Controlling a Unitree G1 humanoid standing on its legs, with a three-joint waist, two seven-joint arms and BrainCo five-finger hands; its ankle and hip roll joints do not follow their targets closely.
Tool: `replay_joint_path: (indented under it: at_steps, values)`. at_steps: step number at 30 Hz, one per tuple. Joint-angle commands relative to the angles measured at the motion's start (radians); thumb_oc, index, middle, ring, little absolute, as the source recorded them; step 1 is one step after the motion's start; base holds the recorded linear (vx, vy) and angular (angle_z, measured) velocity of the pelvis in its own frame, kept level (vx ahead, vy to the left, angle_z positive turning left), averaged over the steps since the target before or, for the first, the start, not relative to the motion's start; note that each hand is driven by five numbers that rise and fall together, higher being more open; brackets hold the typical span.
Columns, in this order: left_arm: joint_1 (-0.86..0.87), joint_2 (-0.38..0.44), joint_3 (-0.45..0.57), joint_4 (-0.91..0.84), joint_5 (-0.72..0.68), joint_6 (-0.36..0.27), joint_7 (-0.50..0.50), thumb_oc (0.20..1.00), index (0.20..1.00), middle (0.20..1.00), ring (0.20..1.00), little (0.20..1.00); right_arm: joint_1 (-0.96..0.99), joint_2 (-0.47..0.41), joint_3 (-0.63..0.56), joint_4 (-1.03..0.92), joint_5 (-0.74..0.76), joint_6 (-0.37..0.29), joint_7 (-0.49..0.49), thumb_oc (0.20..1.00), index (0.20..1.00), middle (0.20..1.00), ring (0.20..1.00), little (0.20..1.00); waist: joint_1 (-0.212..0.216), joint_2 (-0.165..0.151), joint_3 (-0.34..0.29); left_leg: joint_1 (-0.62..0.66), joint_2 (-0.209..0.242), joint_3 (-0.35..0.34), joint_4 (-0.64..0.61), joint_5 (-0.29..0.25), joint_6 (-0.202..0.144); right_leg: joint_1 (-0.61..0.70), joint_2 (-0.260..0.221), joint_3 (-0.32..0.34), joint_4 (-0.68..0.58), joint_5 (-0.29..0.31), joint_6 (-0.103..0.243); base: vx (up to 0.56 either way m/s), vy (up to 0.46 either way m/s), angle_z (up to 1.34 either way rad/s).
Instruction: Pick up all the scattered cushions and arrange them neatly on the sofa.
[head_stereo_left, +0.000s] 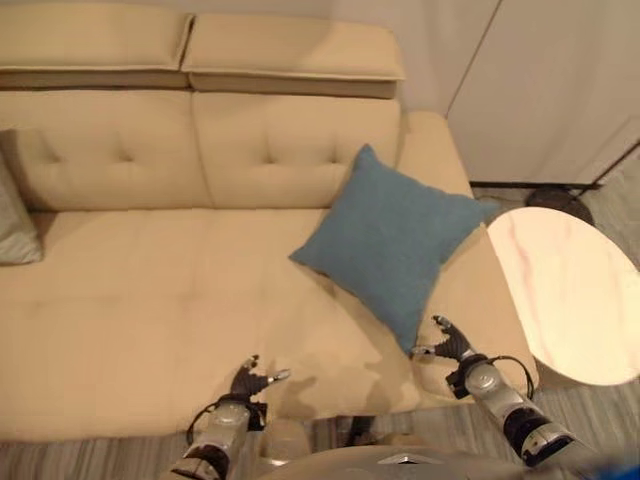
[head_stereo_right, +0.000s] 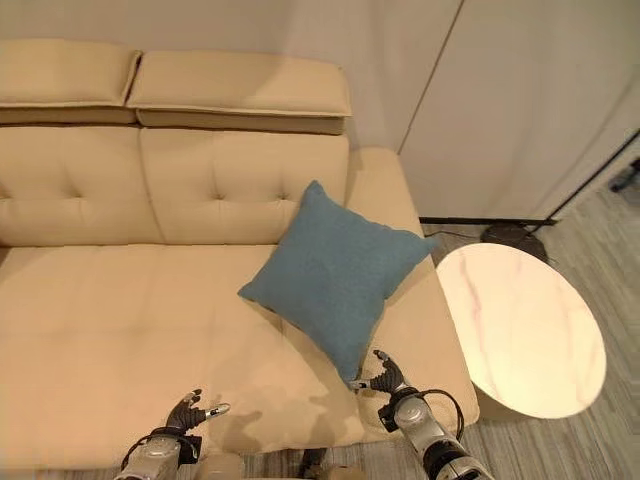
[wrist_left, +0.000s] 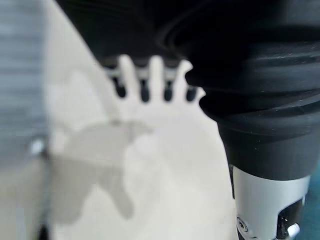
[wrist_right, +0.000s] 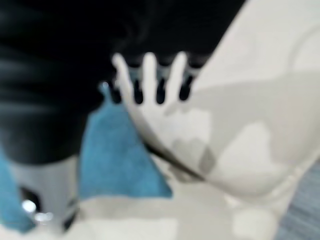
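Observation:
A blue square cushion (head_stereo_left: 390, 240) stands on one corner on the beige sofa (head_stereo_left: 150, 290), leaning on the right armrest. Its lowest corner (wrist_right: 117, 160) shows in the right wrist view. My right hand (head_stereo_left: 452, 345) hovers open just right of that corner, its straight fingers (wrist_right: 150, 75) spread and holding nothing. My left hand (head_stereo_left: 248, 382) is open above the seat's front edge, left of the cushion and apart from it, with its fingers (wrist_left: 156, 75) straight over the bare seat. A grey cushion (head_stereo_left: 15, 225) peeks in at the sofa's far left.
A round marble-topped side table (head_stereo_left: 570, 290) stands close against the sofa's right armrest. A dark round base (head_stereo_left: 555, 200) sits on the floor behind it, by the white wall panels. The sofa seat to the left of the blue cushion is bare.

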Motion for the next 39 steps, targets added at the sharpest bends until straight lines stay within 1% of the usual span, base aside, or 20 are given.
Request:
replay_joint_path:
  at_steps: [1, 4, 6, 11, 13, 14, 15, 16, 17, 19, 20, 23, 25, 26, 28, 30, 32, 33, 36, 39]
  values:
    - [-0.029, 0.058, 0.000, -0.071, -0.025, -0.054, 0.039, 1.000, 1.000, 1.000, 1.000, 1.000, -0.007, -0.009, -0.030, -0.073, 0.016, -0.030, -0.019, 1.000, 1.000, 1.000, 1.000, 1.000, 0.030, -0.009, -0.018, -0.015, -0.034, 0.007, 0.049, -0.027, 0.008, 0.003, -0.135, 0.055, 0.102, 0.002, 0.155, 0.08, 0.130, -0.06]
    - [-0.015, 0.086, 0.023, -0.190, -0.036, -0.069, 0.056, 1.000, 1.000, 1.000, 1.000, 1.000, -0.003, -0.013, -0.053, -0.108, 0.018, -0.032, -0.032, 1.000, 1.000, 1.000, 1.000, 1.000, 0.037, -0.011, -0.017, -0.006, -0.043, 0.015, 0.049, -0.039, 0.017, 0.010, -0.148, 0.065, 0.088, 0.012, 0.163, 0.05, 0.106, -0.12]
    - [-0.007, 0.111, 0.058, -0.298, -0.045, -0.083, 0.080, 1.000, 1.000, 1.000, 1.000, 1.000, 0.007, -0.025, -0.074, -0.178, 0.005, -0.031, -0.044, 1.000, 1.000, 1.000, 1.000, 1.000, 0.034, -0.011, -0.017, 0.005, -0.047, 0.028, 0.037, -0.047, 0.024, 0.010, -0.155, 0.075, 0.069, 0.025, 0.171, 0.04, 0.102, -0.09]
    - [-0.063, 0.129, 0.092, -0.368, -0.053, -0.094, 0.128, 1.000, 1.000, 1.000, 1.000, 1.000, -0.008, -0.035, -0.086, -0.253, -0.027, -0.022, -0.069, 1.000, 1.000, 1.000, 1.000, 1.000, 0.020, -0.005, -0.011, 0.006, -0.052, 0.052, 0.022, -0.048, 0.028, -0.006, -0.161, 0.094, 0.053, 0.043, 0.179, -0.02, 0.079, -0.14]
    - [-0.140, 0.141, 0.091, -0.364, -0.047, -0.095, 0.162, 1.000, 1.000, 1.000, 1.000, 1.000, -0.040, -0.041, -0.085, -0.304, -0.057, -0.014, -0.087, 1.000, 1.000, 1.000, 1.000, 1.000, 0.003, -0.001, 0.011, -0.007, -0.054, 0.069, 0.021, -0.047, 0.030, -0.036, -0.165, 0.109, 0.053, 0.056, 0.184, -0.10, 0.081, -0.19]
    - [-0.142, 0.141, 0.090, -0.363, -0.047, -0.096, 0.163, 1.000, 1.000, 1.000, 1.000, 1.000, -0.041, -0.041, -0.086, -0.304, -0.057, -0.013, -0.087, 1.000, 1.000, 1.000, 1.000, 1.000, 0.004, -0.001, 0.012, -0.008, -0.054, 0.070, 0.022, -0.047, 0.030, -0.037, -0.165, 0.110, 0.053, 0.056, 0.184, -0.18, 0.094, -0.32]
    - [-0.215, 0.146, 0.083, -0.339, -0.053, -0.101, 0.190, 1.000, 1.000, 1.000, 1.000, 1.000, -0.079, -0.038, -0.082, -0.323, -0.062, -0.010, -0.103, 1.000, 1.000, 1.000, 1.000, 1.000, -0.011, 0.002, 0.042, -0.038, -0.059, 0.080, 0.037, -0.048, 0.033, -0.078, -0.168, 0.127, 0.065, 0.064, 0.184, -0.27, 0.118, -0.42]
    - [-0.296, 0.148, 0.081, -0.315, -0.075, -0.100, 0.223, 1.000, 1.000, 1.000, 1.000, 1.000, -0.117, -0.040, -0.074, -0.383, -0.078, -0.006, -0.117, 1.000, 1.000, 1.000, 1.000, 1.000, -0.030, 0.000, 0.077, -0.077, -0.061, 0.089, 0.057, -0.048, 0.035, -0.124, -0.172, 0.146, 0.077, 0.078, 0.185, -0.38, 0.163, -0.38]
    - [-0.362, 0.161, 0.076, -0.299, -0.083, -0.102, 0.246, 1.000, 1.000, 1.000, 1.000, 1.000, -0.147, -0.040, -0.066, -0.412, -0.092, 0.001, -0.126, 1.000, 1.000, 1.000, 1.000, 1.000, -0.044, -0.005, 0.104, -0.115, -0.062, 0.094, 0.084, -0.049, 0.038, -0.161, -0.174, 0.160, 0.086, 0.093, 0.184, -0.29, 0.129, -0.41]
    - [-0.438, 0.187, 0.081, -0.270, -0.092, -0.104, 0.289, 1.000, 1.000, 1.000, 1.000, 1.000, -0.171, -0.043, -0.068, -0.459, -0.089, -0.004, -0.139, 1.000, 1.000, 1.000, 1.000, 1.000, -0.070, -0.019, 0.133, -0.173, -0.060, 0.105, 0.131, -0.056, 0.041, -0.219, -0.177, 0.183, 0.099, 0.117, 0.186, -0.16, 0.097, -0.53]
    - [-0.440, 0.187, 0.081, -0.269, -0.093, -0.104, 0.289, 1.000, 1.000, 1.000, 1.000, 1.000, -0.172, -0.043, -0.069, -0.460, -0.089, -0.003, -0.139, 1.000, 1.000, 1.000, 1.000, 1.000, -0.070, -0.019, 0.132, -0.177, -0.060, 0.106, 0.134, -0.057, 0.041, -0.223, -0.177, 0.184, 0.100, 0.117, 0.186, -0.08, 0.060, -0.47]
    - [-0.491, 0.210, 0.086, -0.246, -0.095, -0.106, 0.311, 1.000, 1.000, 1.000, 1.000, 1.000, -0.187, -0.045, -0.072, -0.482, -0.082, -0.008, -0.146, 1.000, 1.000, 1.000, 1.000, 1.000, -0.086, -0.031, 0.146, -0.216, -0.057, 0.113, 0.172, -0.067, 0.042, -0.258, -0.177, 0.196, 0.106, 0.130, 0.189, -0.05, 0.032, -0.18]
    - [-0.570, 0.257, 0.082, -0.207, -0.093, -0.097, 0.348, 1.000, 1.000, 1.000, 1.000, 1.000, -0.219, -0.059, -0.068, -0.507, -0.076, -0.015, -0.162, 1.000, 1.000, 1.000, 1.000, 1.000, -0.106, -0.049, 0.168, -0.281, -0.054, 0.116, 0.232, -0.081, 0.046, -0.306, -0.178, 0.208, 0.111, 0.152, 0.194, -0.07, 0.065, -0.15]
    - [-0.608, 0.288, 0.084, -0.183, -0.087, -0.092, 0.359, 1.000, 1.000, 1.000, 1.000, 1.000, -0.233, -0.069, -0.079, -0.515, -0.071, -0.018, -0.178, 1.000, 1.000, 1.000, 1.000, 1.000, -0.115, -0.058, 0.179, -0.323, -0.044, 0.121, 0.281, -0.103, 0.048, -0.337, -0.173, 0.218, 0.115, 0.164, 0.199, -0.03, 0.075, -0.17]
    - [-0.649, 0.331, 0.086, -0.186, -0.079, -0.084, 0.381, 1.000, 1.000, 1.000, 1.000, 1.000, -0.252, -0.084, -0.094, -0.539, -0.064, -0.020, -0.192, 1.000, 1.000, 1.000, 1.000, 1.000, -0.124, -0.071, 0.191, -0.371, -0.041, 0.119, 0.323, -0.115, 0.050, -0.367, -0.172, 0.225, 0.113, 0.182, 0.206, -0.02, 0.064, -0.22]
    - [-0.657, 0.334, 0.090, -0.178, -0.077, -0.086, 0.382, 1.000, 1.000, 1.000, 1.000, 1.000, -0.255, -0.084, -0.097, -0.547, -0.062, -0.023, -0.195, 1.000, 1.000, 1.000, 1.000, 1.000, -0.128, -0.073, 0.192, -0.390, -0.039, 0.118, 0.336, -0.119, 0.051, -0.381, -0.171, 0.227, 0.114, 0.188, 0.207, 0.00, 0.039, -0.17]
    - [-0.710, 0.384, 0.090, -0.156, -0.084, -0.086, 0.389, 1.000, 1.000, 1.000, 1.000, 1.000, -0.277, -0.094, -0.113, -0.581, -0.043, -0.039, -0.209, 1.000, 1.000, 1.000, 1.000, 1.000, -0.144, -0.096, 0.200, -0.457, -0.035, 0.119, 0.395, -0.140, 0.053, -0.424, -0.170, 0.235, 0.109, 0.207, 0.214, 0.00, 0.058, 0.00]
    - [-0.711, 0.384, 0.089, -0.155, -0.084, -0.086, 0.389, 1.000, 1.000, 1.000, 1.000, 1.000, -0.277, -0.094, -0.113, -0.581, -0.043, -0.039, -0.209, 1.000, 1.000, 1.000, 1.000, 1.000, -0.144, -0.096, 0.199, -0.459, -0.034, 0.119, 0.397, -0.141, 0.053, -0.426, -0.170, 0.235, 0.109, 0.207, 0.214, 0.00, 0.047, -0.01]
    - [-0.742, 0.412, 0.086, -0.142, -0.110, -0.095, 0.377, 1.000, 1.000, 1.000, 1.000, 1.000, -0.290, -0.111, -0.128, -0.634, -0.020, -0.053, -0.213, 1.000, 1.000, 1.000, 1.000, 1.000, -0.163, -0.114, 0.205, -0.516, -0.032, 0.119, 0.442, -0.157, 0.055, -0.463, -0.170, 0.244, 0.107, 0.222, 0.220, -0.02, 0.047, -0.03]
    - [-0.770, 0.416, 0.081, -0.134, -0.130, -0.103, 0.372, 1.000, 1.000, 1.000, 1.000, 1.000, -0.292, -0.112, -0.133, -0.653, -0.014, -0.064, -0.217, 1.000, 1.000, 1.000, 1.000, 1.000, -0.177, -0.120, 0.202, -0.555, -0.033, 0.118, 0.465, -0.164, 0.056, -0.487, -0.171, 0.246, 0.107, 0.236, 0.223, -0.01, 0.050, 0.02]
